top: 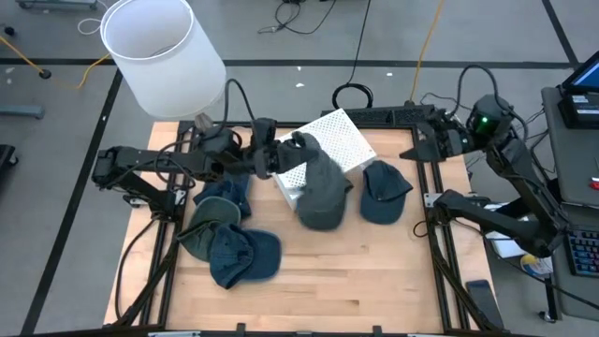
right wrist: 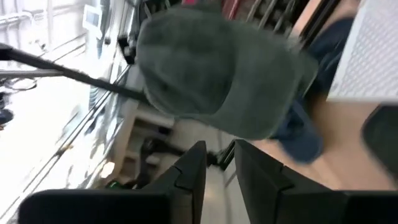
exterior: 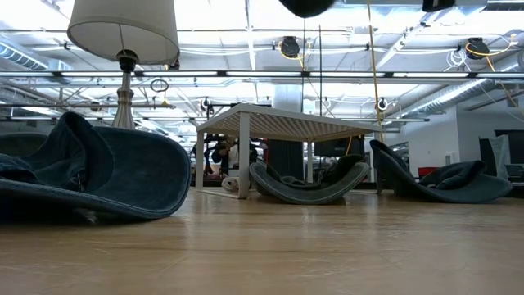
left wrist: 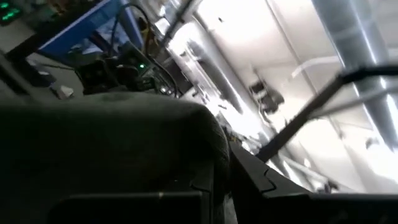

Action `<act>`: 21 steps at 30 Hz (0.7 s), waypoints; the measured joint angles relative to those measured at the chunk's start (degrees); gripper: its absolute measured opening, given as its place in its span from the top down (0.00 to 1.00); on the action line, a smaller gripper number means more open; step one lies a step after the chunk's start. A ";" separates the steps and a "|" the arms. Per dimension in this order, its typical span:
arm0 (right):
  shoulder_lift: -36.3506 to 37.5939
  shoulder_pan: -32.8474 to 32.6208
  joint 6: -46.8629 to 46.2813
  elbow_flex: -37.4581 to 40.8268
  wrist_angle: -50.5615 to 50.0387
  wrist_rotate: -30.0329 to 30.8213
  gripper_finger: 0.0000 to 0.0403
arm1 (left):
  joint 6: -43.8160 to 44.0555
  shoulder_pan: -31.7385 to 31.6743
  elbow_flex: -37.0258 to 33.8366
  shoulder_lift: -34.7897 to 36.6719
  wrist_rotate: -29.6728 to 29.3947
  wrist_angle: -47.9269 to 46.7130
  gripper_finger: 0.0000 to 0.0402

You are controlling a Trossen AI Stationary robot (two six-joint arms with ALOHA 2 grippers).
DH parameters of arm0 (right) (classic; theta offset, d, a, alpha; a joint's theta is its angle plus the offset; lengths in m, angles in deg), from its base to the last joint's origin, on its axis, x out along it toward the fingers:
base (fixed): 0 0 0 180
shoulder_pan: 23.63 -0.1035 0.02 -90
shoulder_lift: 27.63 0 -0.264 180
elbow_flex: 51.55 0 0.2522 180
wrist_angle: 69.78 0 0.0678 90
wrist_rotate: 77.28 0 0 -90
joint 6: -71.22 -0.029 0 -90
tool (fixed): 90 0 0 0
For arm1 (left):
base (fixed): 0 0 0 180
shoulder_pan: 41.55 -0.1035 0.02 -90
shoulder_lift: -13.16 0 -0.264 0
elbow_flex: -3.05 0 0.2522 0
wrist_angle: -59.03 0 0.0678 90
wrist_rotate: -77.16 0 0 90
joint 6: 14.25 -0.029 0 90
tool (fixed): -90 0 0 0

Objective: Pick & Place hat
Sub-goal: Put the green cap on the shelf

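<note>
A grey-green hat point(top: 320, 192) is held up above the table's middle, partly over a white perforated stand point(top: 335, 139); in the low view only its underside point(exterior: 307, 6) shows at the top edge. My left gripper point(top: 281, 157) reaches in from the table's left and is shut on the hat point(left wrist: 112, 143). My right gripper point(top: 417, 148) stands at the far right, a little way from the hat point(right wrist: 217, 74), its fingers point(right wrist: 186, 171) a narrow gap apart with nothing between them. My left gripper pinches an edge of the hat point(left wrist: 214, 165) between its two fingers, at the hat's far end. The fingers come roughly level from the table's left, tipped a little upward. The hat is lifted clear of the table and droops from the fingers toward the near side.
Several other hats lie on the wooden table: a dark blue one point(top: 386, 192) at the right, a blue one point(top: 245, 255), a green one point(top: 199, 236) and another blue one point(top: 225, 195) at the left. A lamp with a white shade point(top: 161, 49) stands at the far left corner.
</note>
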 joint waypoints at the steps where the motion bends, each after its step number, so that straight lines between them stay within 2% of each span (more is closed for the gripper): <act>1: 0.47 0.00 0.53 0.00 0.07 1.87 0.81 | -0.96 -0.22 0.00 0.02 1.41 -0.02 0.94; 6: 1.84 0.00 3.29 -0.02 0.47 9.37 0.84 | -2.97 -1.37 0.00 0.07 10.06 -4.01 0.94; 9: 1.84 0.01 4.94 -0.02 2.57 12.52 0.85 | -1.99 -1.68 0.00 0.07 12.26 -9.38 0.94; 16: 1.54 0.00 9.31 -0.02 8.74 19.01 0.85 | -2.12 -4.48 0.00 0.07 7.60 -13.30 0.94; 21: 1.36 0.02 9.36 -0.02 14.44 19.11 0.85 | -0.55 -8.60 0.00 0.04 3.00 -12.70 0.94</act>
